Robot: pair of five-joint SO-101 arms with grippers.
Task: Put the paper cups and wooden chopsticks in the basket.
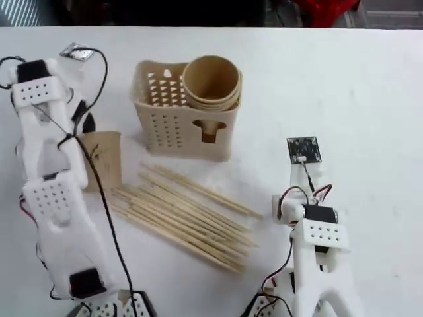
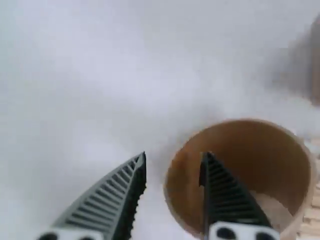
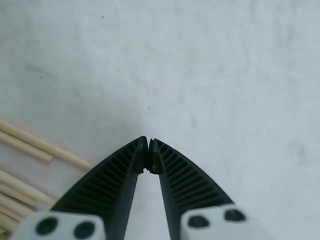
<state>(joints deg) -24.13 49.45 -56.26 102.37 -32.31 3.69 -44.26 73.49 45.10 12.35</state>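
Left arm [image 1: 59, 224] and right arm [image 1: 320, 257] wear white perforated shells, black cables (some red), ribbed dark fingers [image 3: 185, 185].

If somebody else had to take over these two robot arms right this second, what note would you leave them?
The left gripper is open, one finger inside the loose paper cup and the other outside its wall, not clamped.
The right gripper is shut and empty, over the table beside the wooden chopsticks.
Done: the stacked paper cups are in the basket.
Left: the loose paper cup, between the left arm and the basket, and all the wooden chopsticks, piled on the table in front of the basket.
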